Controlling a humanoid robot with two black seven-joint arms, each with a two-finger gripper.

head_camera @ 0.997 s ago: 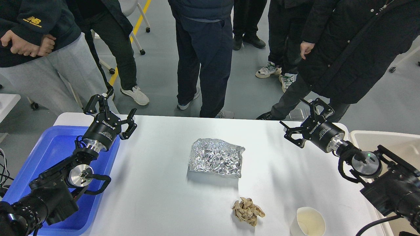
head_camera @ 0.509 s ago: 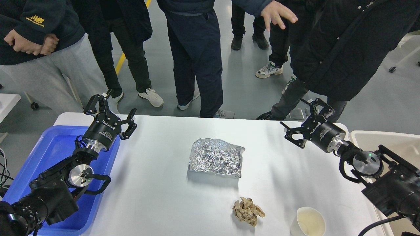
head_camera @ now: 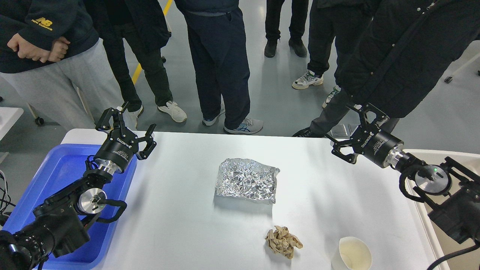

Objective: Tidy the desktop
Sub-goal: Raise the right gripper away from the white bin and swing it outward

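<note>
The white desktop [head_camera: 180,225] carries a crumpled silver foil sheet [head_camera: 246,180] at its middle, a crumpled brown paper ball [head_camera: 283,242] near the front, and a white paper cup [head_camera: 351,254] at the front right. My left gripper [head_camera: 125,125] is open and empty, held above the desktop's far left corner beside the blue tray [head_camera: 60,176]. My right gripper [head_camera: 356,129] is open and empty, held above the far right edge of the desktop.
A beige bin [head_camera: 465,161] stands off the right edge, partly behind my right arm. Several people stand close along the far side of the desktop. A small white table corner [head_camera: 9,116] shows at far left.
My right gripper has moved up a little. The left arm has not moved. The people behind have shifted their feet.
</note>
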